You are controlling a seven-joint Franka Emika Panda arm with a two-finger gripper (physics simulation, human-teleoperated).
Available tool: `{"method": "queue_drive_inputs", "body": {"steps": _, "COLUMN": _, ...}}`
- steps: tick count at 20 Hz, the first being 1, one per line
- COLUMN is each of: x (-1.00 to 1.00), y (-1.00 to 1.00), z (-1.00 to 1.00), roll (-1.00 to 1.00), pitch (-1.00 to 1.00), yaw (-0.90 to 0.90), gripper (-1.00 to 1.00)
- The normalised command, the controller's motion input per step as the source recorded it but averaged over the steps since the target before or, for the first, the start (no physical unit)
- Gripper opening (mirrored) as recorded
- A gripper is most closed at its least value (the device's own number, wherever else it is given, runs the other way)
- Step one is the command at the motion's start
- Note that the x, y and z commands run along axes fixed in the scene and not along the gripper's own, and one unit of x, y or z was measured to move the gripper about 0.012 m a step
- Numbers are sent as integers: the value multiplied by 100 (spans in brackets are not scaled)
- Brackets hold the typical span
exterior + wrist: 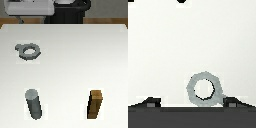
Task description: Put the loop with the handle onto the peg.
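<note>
No text showing anywhere, no label, brand, number or sign appearing on the things, nothing readable standing in either view

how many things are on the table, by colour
gray: 2, the loop with the handle and the upright peg
brown: 1, the wooden block
total: 3
</note>
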Motion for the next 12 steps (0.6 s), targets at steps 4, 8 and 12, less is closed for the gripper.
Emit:
{"method": "queue_drive_inputs", "body": {"steps": 4, "x": 0, "y": -100, "z": 0, "roll": 0, "pitch": 0, "yaw": 0, "gripper": 100}}
{"method": "queue_drive_inputs", "body": {"steps": 8, "x": 0, "y": -75, "z": 0, "roll": 0, "pitch": 0, "yaw": 4, "gripper": 100}}
{"method": "queue_drive_inputs", "body": {"steps": 12, "x": 0, "y": 0, "z": 0, "roll": 0, "pitch": 0, "yaw": 79, "gripper": 100}}
